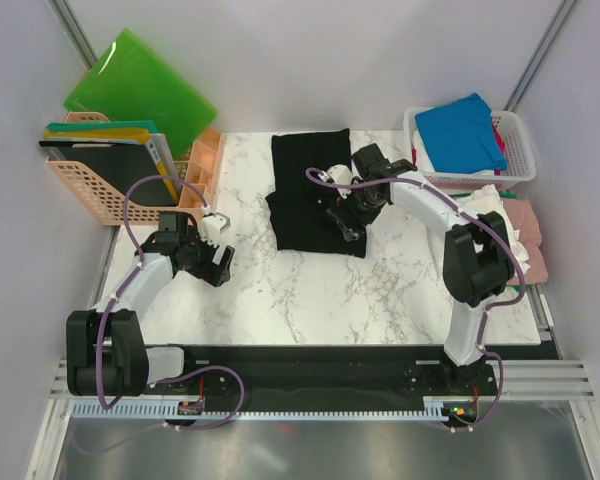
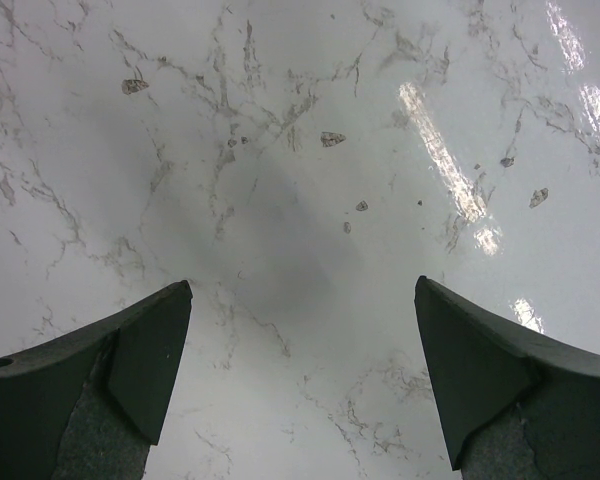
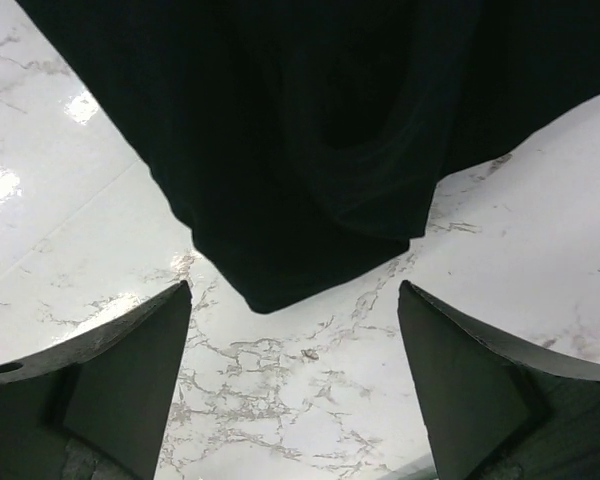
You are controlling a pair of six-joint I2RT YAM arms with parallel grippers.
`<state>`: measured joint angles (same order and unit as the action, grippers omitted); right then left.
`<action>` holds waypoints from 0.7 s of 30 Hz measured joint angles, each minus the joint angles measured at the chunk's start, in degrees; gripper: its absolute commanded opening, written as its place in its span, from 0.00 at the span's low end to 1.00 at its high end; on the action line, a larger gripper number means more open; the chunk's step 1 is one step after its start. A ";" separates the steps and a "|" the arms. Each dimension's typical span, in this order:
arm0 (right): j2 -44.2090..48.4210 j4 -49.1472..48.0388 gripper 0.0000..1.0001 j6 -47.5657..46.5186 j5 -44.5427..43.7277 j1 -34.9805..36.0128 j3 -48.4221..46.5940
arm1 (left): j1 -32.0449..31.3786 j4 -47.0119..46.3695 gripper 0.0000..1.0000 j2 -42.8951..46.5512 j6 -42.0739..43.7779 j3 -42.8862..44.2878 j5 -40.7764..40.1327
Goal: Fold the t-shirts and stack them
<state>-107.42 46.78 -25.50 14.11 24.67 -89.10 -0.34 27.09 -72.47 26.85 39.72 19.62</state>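
Note:
A black t-shirt [image 1: 305, 185] lies folded on the far middle of the marble table [image 1: 310, 295]. My right gripper [image 1: 346, 224] hovers over its near right corner, open and holding nothing. In the right wrist view the black t-shirt [image 3: 310, 130] fills the top, and its corner reaches down between the spread fingers of the right gripper [image 3: 295, 290] above bare marble. A blue t-shirt [image 1: 462, 130] lies in the white basket [image 1: 520, 125] at the far right. Pink [image 1: 528, 215] and white [image 1: 480, 200] t-shirts are piled at the right edge. My left gripper [image 1: 218, 258] [image 2: 302, 283] stands open over bare marble at the left.
An orange basket [image 1: 100, 195] holding flat folders stands at the far left. Bright green plastic boards [image 1: 140, 85] lean behind it. A small peach bin [image 1: 202, 165] sits beside the basket. White walls close in both sides.

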 measured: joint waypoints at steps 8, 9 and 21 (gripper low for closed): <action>-10.71 0.39 0.88 -0.28 1.84 -1.95 -8.44 | 0.00 0.04 1.00 0.59 -0.02 -0.07 -0.02; -11.45 0.35 0.88 -0.28 2.01 -2.05 -9.49 | 0.00 0.04 1.00 0.59 0.00 -0.07 -0.02; -14.80 0.13 0.71 -0.70 2.82 -2.40 -17.66 | 0.00 0.02 1.00 -0.13 0.00 -0.07 -0.02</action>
<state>-122.21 46.92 -26.20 16.93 22.26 -106.76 -0.34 27.11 -72.60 26.85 39.66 19.59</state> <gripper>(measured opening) 0.741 0.996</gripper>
